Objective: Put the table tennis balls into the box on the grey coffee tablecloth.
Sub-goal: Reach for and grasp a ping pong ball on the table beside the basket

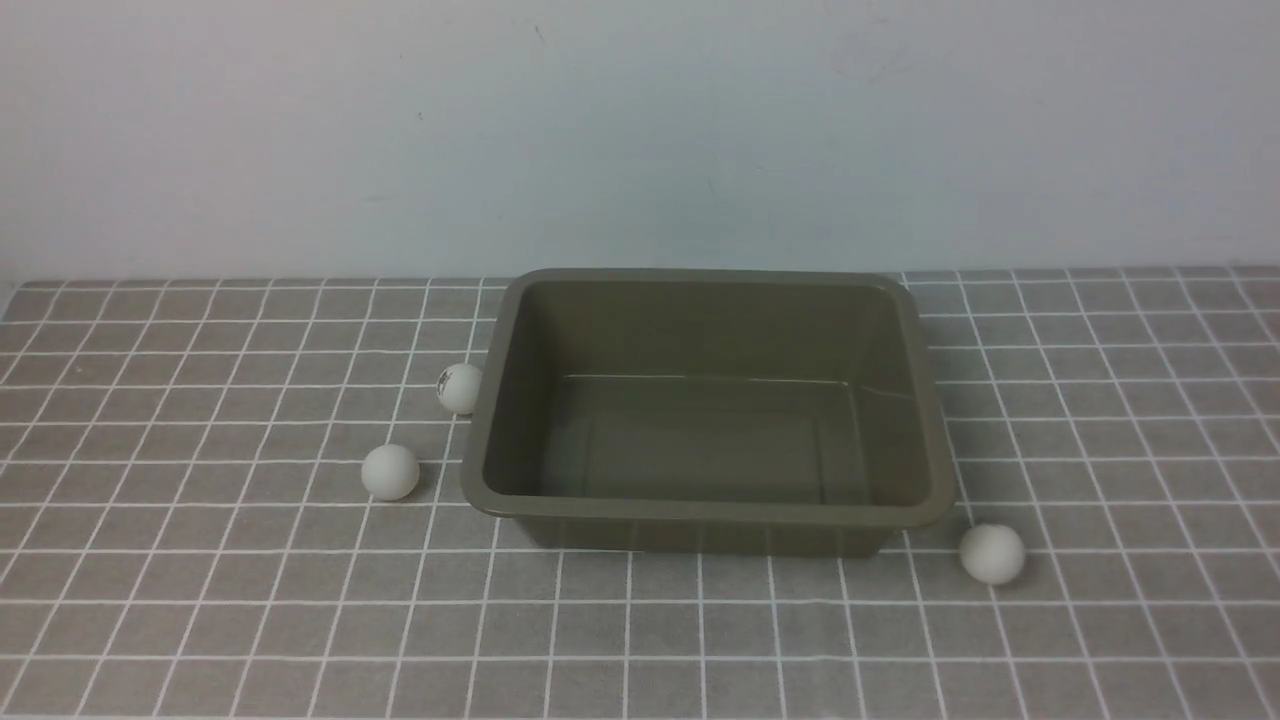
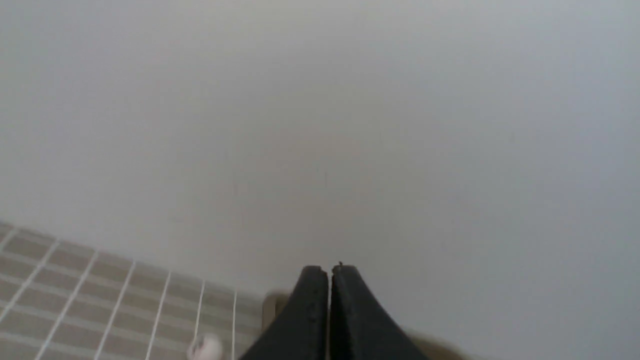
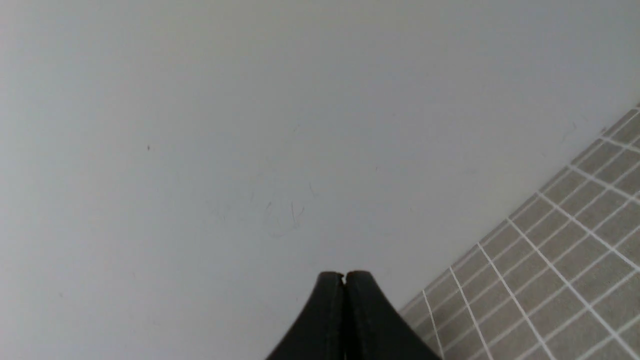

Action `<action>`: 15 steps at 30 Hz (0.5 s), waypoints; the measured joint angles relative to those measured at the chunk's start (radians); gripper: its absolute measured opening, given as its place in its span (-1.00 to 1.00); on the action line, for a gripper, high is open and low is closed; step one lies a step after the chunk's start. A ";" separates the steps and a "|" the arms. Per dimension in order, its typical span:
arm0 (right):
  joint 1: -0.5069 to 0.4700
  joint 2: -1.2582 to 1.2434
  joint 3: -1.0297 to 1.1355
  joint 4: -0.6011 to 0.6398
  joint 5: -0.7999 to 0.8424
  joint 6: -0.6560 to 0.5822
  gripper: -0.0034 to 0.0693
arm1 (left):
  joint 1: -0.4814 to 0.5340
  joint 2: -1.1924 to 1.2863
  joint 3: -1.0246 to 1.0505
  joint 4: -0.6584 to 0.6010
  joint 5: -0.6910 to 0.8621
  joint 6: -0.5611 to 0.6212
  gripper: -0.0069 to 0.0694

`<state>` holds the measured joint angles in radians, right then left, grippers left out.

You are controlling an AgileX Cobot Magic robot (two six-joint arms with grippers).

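Note:
The olive-grey box (image 1: 930, 430) stands empty in the middle of the grey checked tablecloth (image 1: 200, 600). Three white balls lie on the cloth outside it: one with a dark mark (image 1: 459, 388) against the box's left rim, a plain one (image 1: 390, 472) nearer on the left, and one (image 1: 992, 553) by the box's near right corner. Neither gripper shows in the front view. In the left wrist view my left gripper (image 2: 329, 272) is shut and empty, with a blurred ball (image 2: 206, 347) and a box corner (image 2: 274, 305) beside it. My right gripper (image 3: 344, 276) is shut and empty.
A plain pale wall (image 1: 640, 130) rises right behind the cloth's far edge. The right wrist view shows wall and a patch of the tablecloth (image 3: 560, 265) only.

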<state>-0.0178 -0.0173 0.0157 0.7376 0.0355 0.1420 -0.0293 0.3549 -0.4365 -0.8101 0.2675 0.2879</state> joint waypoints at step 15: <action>0.020 0.645 -0.720 -0.387 0.911 -0.232 -0.95 | 0.000 1.013 -0.480 0.378 0.512 0.062 -0.83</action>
<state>0.0018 0.6278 -0.7048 0.3510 0.9461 -0.0896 -0.0293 1.3681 -0.9169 -0.4319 0.7795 0.3498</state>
